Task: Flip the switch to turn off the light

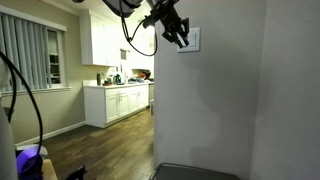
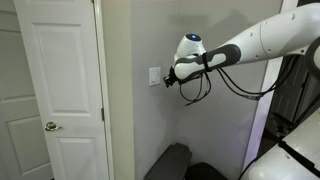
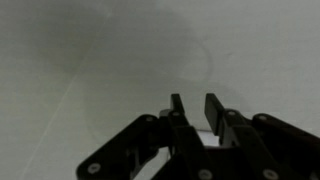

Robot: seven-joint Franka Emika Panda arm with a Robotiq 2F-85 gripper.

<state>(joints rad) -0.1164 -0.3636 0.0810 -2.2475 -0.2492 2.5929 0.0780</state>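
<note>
The switch [image 1: 191, 40] is a small white plate on the grey wall, also seen in the other exterior view [image 2: 154, 77]. My gripper [image 1: 178, 33] is right at the plate, its fingers pointing at the wall [image 2: 168, 78]. In the wrist view the two black fingers [image 3: 194, 106] stand close together with only a narrow gap, holding nothing. A sliver of white plate [image 3: 201, 134] shows low between them. A rocker paddle is visible beside the fingers.
A white panel door [image 2: 55, 90] stands beside the switch wall. A kitchen with white cabinets [image 1: 118, 103] lies beyond the wall corner. A dark trash bin sits on the floor below the arm. Cables [image 2: 200, 92] hang from the arm.
</note>
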